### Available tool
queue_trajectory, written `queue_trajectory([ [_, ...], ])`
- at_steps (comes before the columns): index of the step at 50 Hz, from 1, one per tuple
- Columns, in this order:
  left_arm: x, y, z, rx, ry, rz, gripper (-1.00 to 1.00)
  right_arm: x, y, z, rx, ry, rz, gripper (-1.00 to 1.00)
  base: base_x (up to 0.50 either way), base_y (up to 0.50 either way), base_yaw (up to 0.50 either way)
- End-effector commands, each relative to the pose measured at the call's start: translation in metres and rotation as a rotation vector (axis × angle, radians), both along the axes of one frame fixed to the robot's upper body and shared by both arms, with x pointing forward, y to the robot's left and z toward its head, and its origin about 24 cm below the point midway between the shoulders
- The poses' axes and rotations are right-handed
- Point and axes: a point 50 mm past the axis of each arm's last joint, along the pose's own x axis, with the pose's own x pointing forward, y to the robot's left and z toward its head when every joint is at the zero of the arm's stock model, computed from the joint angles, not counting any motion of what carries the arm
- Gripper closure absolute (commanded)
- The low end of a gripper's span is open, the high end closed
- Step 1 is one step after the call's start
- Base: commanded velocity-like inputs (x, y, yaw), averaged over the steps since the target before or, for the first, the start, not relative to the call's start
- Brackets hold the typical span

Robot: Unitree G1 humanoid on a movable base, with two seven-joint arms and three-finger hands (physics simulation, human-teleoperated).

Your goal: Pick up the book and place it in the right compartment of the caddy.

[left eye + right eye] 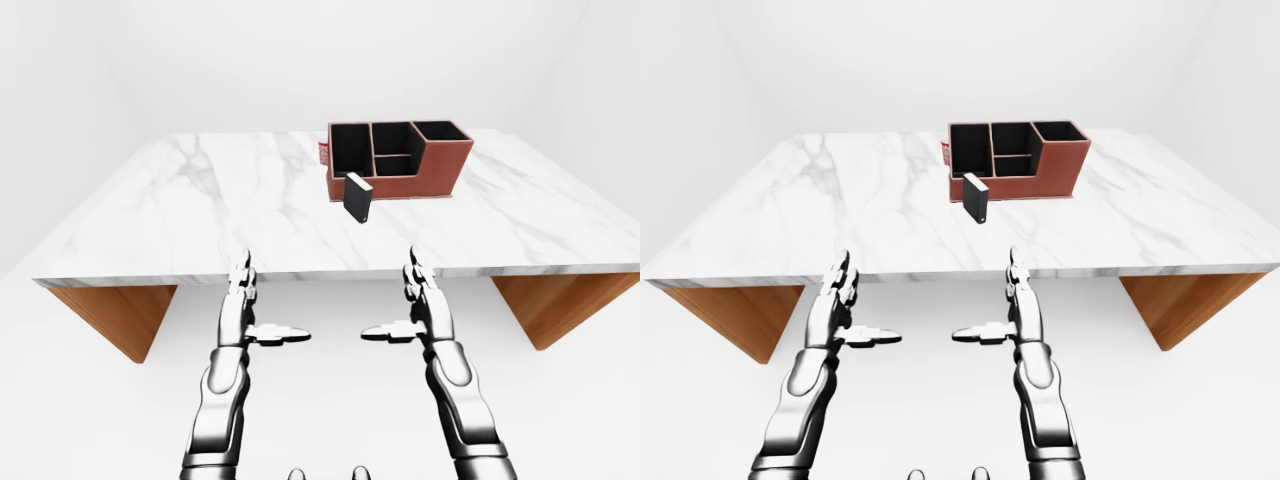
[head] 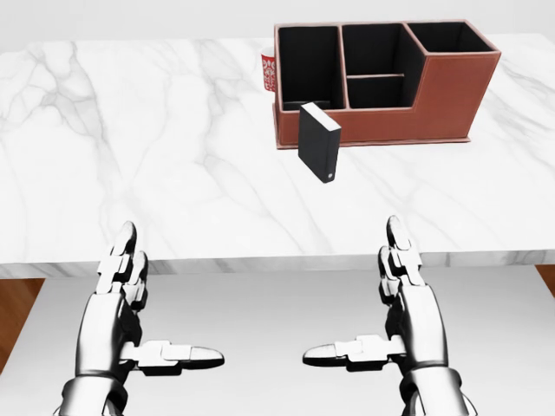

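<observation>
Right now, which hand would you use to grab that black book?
Probably the right hand: the book stands right of centre, nearer it than the left hand. Both are open, short of the table.

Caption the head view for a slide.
Open left hand and right hand hover short of the marble table; book stands before caddy.

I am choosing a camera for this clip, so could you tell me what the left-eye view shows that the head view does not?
Only the left-eye view shows most of the table's wooden supports, its whole top and the white walls. Only the head view shows the caddy compartments from above and the red can more plainly. Both show the upright book, apart from the open left hand and right hand.
</observation>
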Motion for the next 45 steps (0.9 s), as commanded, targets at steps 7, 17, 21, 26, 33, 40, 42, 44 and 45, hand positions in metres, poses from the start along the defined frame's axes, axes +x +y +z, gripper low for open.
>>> queue_trajectory([
  [7,-0.0009,0.0050,0.0003,0.010,-0.027,-0.021,-1.00,-0.0044,-0.0011,0.0013,-0.006,-0.005,0.033,-1.00,0.00,0.00,0.00],
  [17,-0.0020,0.0045,0.0027,0.011,-0.029,-0.022,-1.00,-0.0045,0.0008,0.0016,0.003,0.002,0.046,-1.00,0.00,-0.08,0.00],
  [21,-0.0014,0.0046,0.0010,0.011,-0.028,-0.021,-1.00,-0.0047,0.0012,0.0015,0.006,0.006,0.047,-1.00,0.00,-0.23,0.00],
  [26,-0.0016,0.0046,0.0010,0.014,-0.026,-0.020,-1.00,-0.0044,0.0010,-0.0001,0.008,0.009,0.049,-1.00,0.00,-0.27,0.00],
  [33,-0.0012,0.0047,-0.0001,0.015,-0.024,-0.017,-1.00,-0.0041,0.0014,-0.0001,0.008,0.012,0.049,-1.00,0.00,-0.29,0.00],
  [40,-0.0008,0.0043,-0.0006,0.017,-0.022,-0.017,-1.00,-0.0040,0.0015,-0.0008,0.010,0.014,0.051,-1.00,0.00,-0.29,0.00],
  [42,-0.0005,0.0046,-0.0010,0.016,-0.022,-0.017,-1.00,-0.0041,0.0015,-0.0009,0.010,0.015,0.051,-1.00,0.00,-0.29,0.00],
  [44,-0.0008,0.0044,-0.0001,0.016,-0.022,-0.017,-1.00,-0.0043,0.0017,-0.0005,0.010,0.015,0.051,-1.00,0.00,-0.29,0.00],
  [45,-0.0013,0.0042,0.0003,0.016,-0.022,-0.017,-1.00,-0.0043,0.0018,-0.0004,0.010,0.015,0.052,-1.00,0.00,-0.29,0.00],
])
